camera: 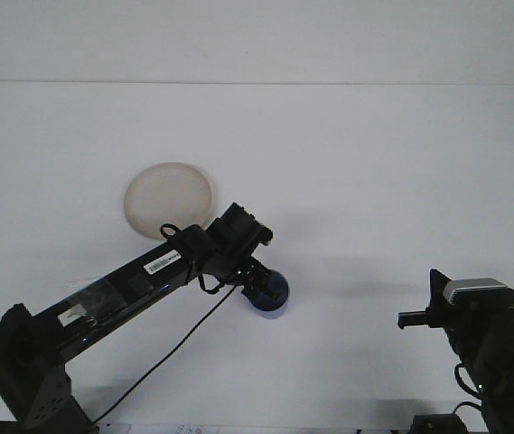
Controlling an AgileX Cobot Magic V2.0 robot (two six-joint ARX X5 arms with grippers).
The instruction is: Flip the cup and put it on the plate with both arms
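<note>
The left arm (112,294) stretches from its base at the lower left diagonally up and to the right, low and nearly straight, with a white label on its upper side and a black cable hanging in a loop beneath it. Its wrist bends downward at the far end, so the left claw (262,287) points down and to the right; the fingers are dark against the rest and too small to tell how far apart they stand. The right arm (496,348) sits folded at the lower right corner, its grey camera housing on top. The right claw (415,317) points left, level, well apart from the left one.
</note>
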